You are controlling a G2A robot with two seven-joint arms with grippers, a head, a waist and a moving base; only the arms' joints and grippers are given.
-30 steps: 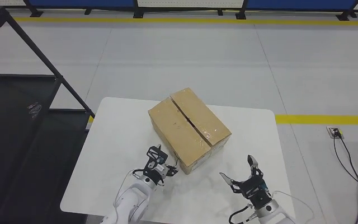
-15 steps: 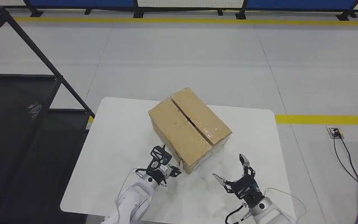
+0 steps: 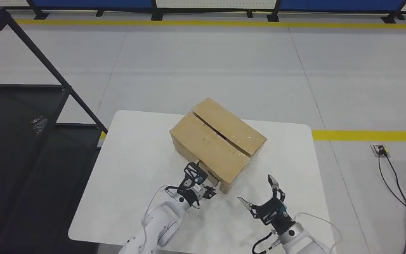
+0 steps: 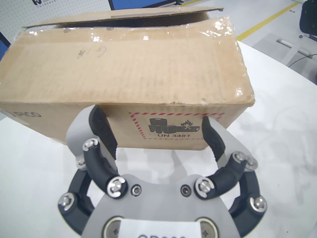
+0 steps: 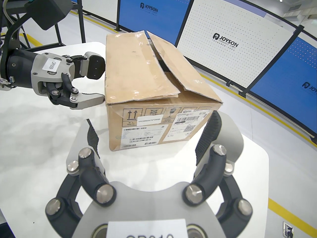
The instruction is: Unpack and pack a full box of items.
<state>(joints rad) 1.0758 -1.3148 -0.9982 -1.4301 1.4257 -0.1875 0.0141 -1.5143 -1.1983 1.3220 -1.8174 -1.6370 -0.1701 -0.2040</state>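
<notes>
Your left gripper (image 3: 202, 178), fingers spread, now touches the box (image 3: 217, 138) (flaps loose, unlifted) and has swung it on the worktop (image 3: 133, 165). Your right gripper (image 3: 257, 190), fingers also apart, has drawn nearer; unpacking awaits.

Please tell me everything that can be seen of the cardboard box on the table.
The cardboard box is brown, corrugated and rectangular, standing upright on the white table, turned askew to its edges. Its two top flaps meet along a middle seam, unsealed, one slightly lifted. Glossy clear tape clings to the edges. One end carries white labels; a long side has a red-hatched mark. The open left gripper is at that long side, seemingly touching; the open right gripper is apart.
</notes>
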